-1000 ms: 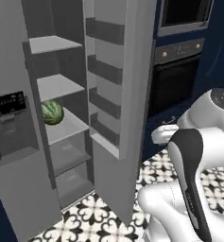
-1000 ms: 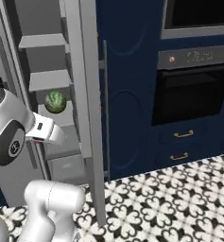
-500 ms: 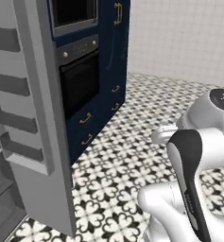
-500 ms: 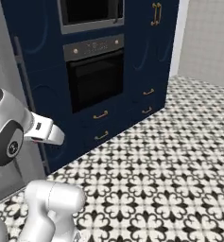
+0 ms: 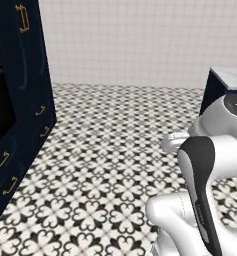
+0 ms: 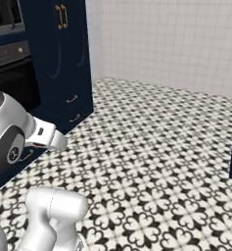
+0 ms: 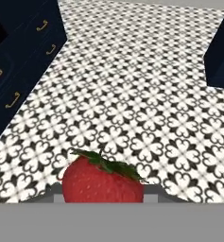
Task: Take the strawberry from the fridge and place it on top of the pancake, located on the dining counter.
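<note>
the strawberry point(image 7: 103, 182) is sitting at the very bottom of the hand view, red and dimpled, with its green leafy cap point(image 7: 106, 163) pointing up and slightly to the right in that picture. it is hanging well above the patterned floor point(image 7: 132, 104), close against the camera, at the place where the fingers belong. the fingers themselves are showing grey on either side of the fruit, holding it between them, and the berry is resting on nothing else that is showing.

below it the black-and-white tiled floor is spreading across the whole room. in the hand view navy cabinets point(image 7: 19, 52) with small gold drawer pulls are running along the left edge, and a dark navy block point(image 7: 222, 52) is cutting in at the upper right.

in the left base view the white arm point(image 5: 210, 170) is rising from the lower right, its dark joint band curving down toward the bottom. a corner of the dining counter point(image 5: 230, 80), a pale marble surface over a navy base, is peeking in at the right edge behind the arm. tall navy cabinets point(image 5: 20, 115) are standing on the left, against a pale tiled wall point(image 5: 130, 40).

in the right base view the arm point(image 6: 19, 132) is reaching from the lower left, beside the cabinets and a dark oven front point(image 6: 10, 54).
</note>
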